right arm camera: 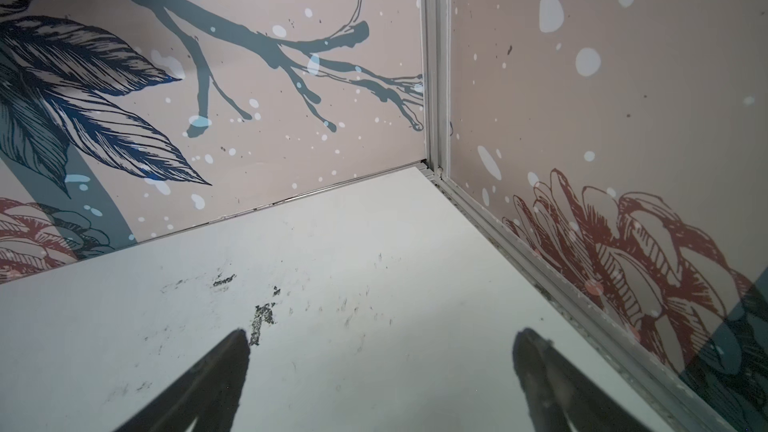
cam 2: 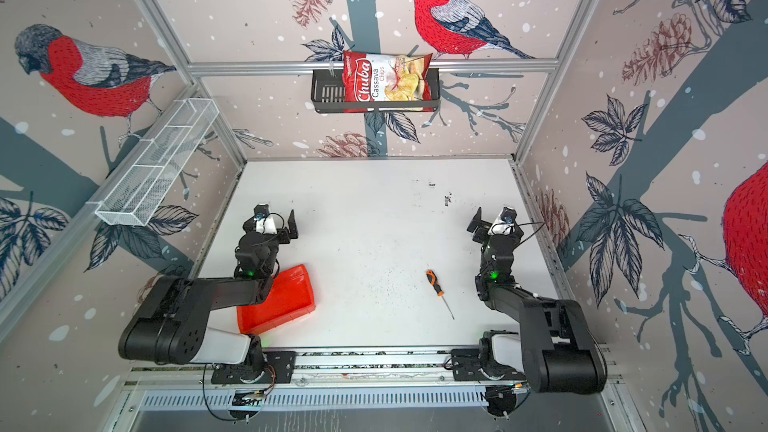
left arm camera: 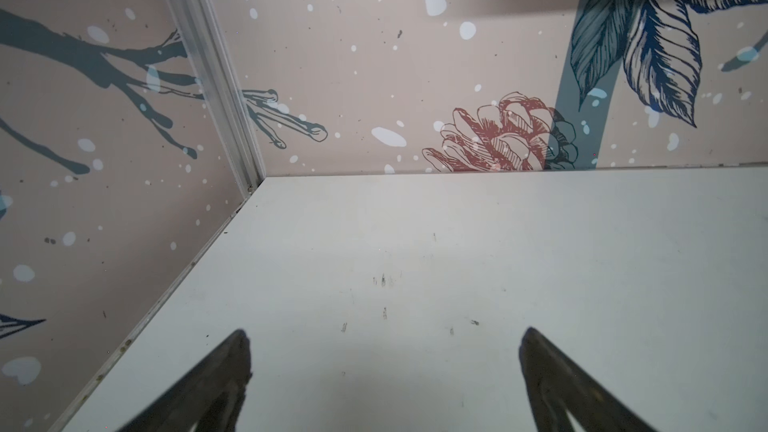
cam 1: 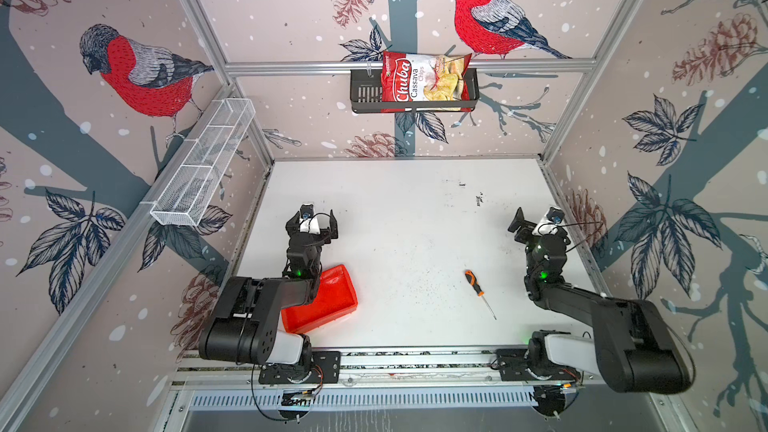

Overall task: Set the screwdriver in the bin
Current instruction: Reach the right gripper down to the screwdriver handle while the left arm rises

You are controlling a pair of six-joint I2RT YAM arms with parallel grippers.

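Observation:
The screwdriver (cam 1: 476, 284) (cam 2: 434, 283), with a black-and-orange handle and a thin shaft, lies on the white table right of centre, handle toward the back. The bin (cam 1: 332, 299) (cam 2: 289, 299), a shallow red tray, sits at the front left, its left part hidden under my left arm. My left gripper (cam 1: 314, 219) (cam 2: 272, 218) (left arm camera: 384, 338) stands open and empty beyond the bin. My right gripper (cam 1: 538, 218) (cam 2: 494, 218) (right arm camera: 382, 336) hangs open and empty near the right wall, behind the screwdriver and to its right. Neither wrist view shows the screwdriver or the bin.
A black slotted basket (cam 1: 365, 93) on the back wall holds a chips bag (cam 1: 428, 81). A long white wire-mesh shelf (cam 1: 203, 160) hangs on the left wall. Patterned walls enclose the table on three sides. Dark scuff marks (cam 1: 478, 200) dot the table's back right.

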